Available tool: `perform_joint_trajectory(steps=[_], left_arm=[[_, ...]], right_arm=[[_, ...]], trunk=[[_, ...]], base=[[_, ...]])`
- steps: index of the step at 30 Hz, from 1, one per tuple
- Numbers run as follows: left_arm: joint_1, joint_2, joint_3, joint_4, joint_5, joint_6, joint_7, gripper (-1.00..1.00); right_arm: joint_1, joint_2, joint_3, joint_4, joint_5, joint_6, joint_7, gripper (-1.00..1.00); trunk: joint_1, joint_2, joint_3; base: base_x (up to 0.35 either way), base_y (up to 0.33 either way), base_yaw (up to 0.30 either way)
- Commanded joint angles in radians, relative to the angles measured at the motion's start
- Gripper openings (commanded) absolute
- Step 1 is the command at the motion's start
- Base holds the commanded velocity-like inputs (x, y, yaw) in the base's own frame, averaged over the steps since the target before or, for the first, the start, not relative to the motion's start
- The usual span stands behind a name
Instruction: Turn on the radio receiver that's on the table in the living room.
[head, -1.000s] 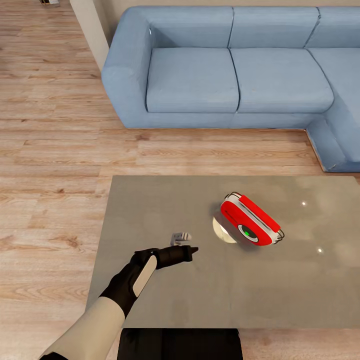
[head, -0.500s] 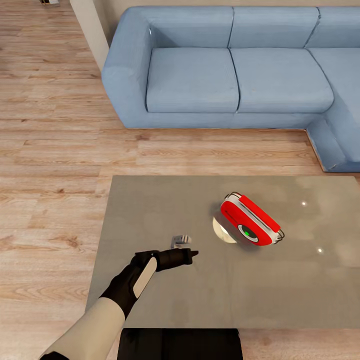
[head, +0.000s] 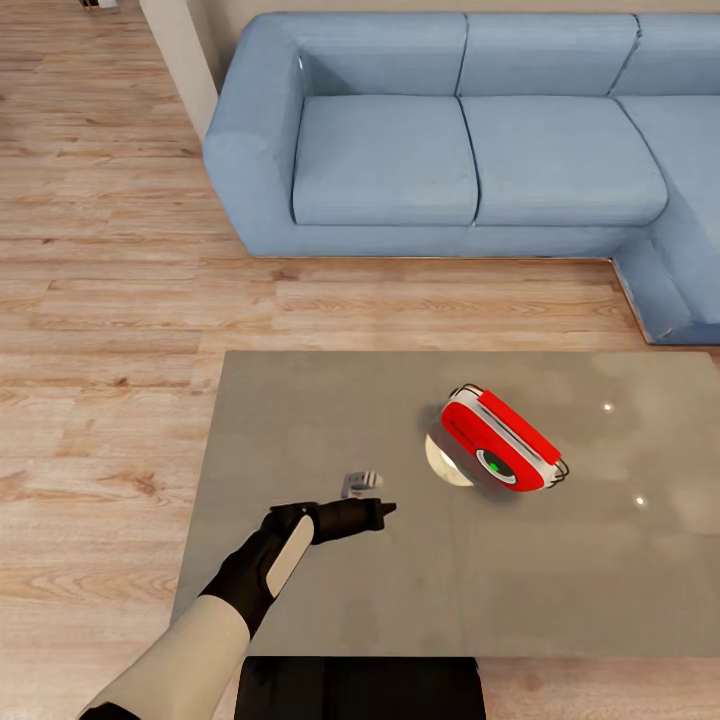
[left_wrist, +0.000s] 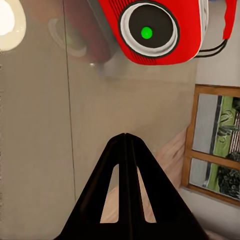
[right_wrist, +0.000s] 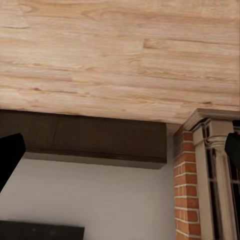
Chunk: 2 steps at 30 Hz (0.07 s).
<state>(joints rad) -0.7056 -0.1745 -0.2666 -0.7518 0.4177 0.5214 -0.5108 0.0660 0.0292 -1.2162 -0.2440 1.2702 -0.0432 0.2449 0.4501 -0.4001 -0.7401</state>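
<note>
Surface: the table (head: 300, 590) has a glossy grey-brown top that mirrors the room; pale light spots show toward its right side.
Room: the living room has a light wood plank floor (head: 110, 300); a light-blue sectional sofa (head: 470, 150) stands beyond the table's far edge and turns toward the near side at the right.
Table edges: the far edge and the left edge lie fully in sight, with bare floor along both; the near edge runs just ahead of the robot's dark base (head: 360, 688).
Open room: a broad strip of floor separates the table from the sofa, and the floor stretches wide to the left.
Radio receiver: the radio receiver (head: 498, 438) rests on the table, right of centre and toward the far half, well apart from every edge.
Long axis: it runs diagonally, from far-left to near-right.
Facing: its round dial with a green dot (left_wrist: 146, 32) faces near-left, toward the left gripper; the thin handle runs lengthwise along the far-right side.
Left gripper: the left gripper (head: 380, 508) hovers over the table, near-left of the radio and apart from it, fingers pressed together, gripping nothing, tip aimed at the dial.
Right gripper: its dark fingers (right_wrist: 10, 155) sit wide apart at the picture's sides, facing plank floor and a brick column (right_wrist: 187, 185).
</note>
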Motion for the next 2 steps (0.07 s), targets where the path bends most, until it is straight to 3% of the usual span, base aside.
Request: perform_joint_trajectory(steps=[1,2], left_arm=[[0.000,0.000,0.000,0.000,0.000,0.000,0.000,-1.00],[0.000,0.000,0.000,0.000,0.000,0.000,0.000,-1.00]], right_arm=[[0.000,-0.001,0.000,0.000,0.000,0.000,0.000,1.00],[0.000,-0.001,0.001,0.000,0.000,0.000,0.000,1.00]], trunk=[[0.000,0.000,0.000],[0.000,0.000,0.000]], base=[[0.000,0.000,0.000],[0.000,0.000,0.000]])
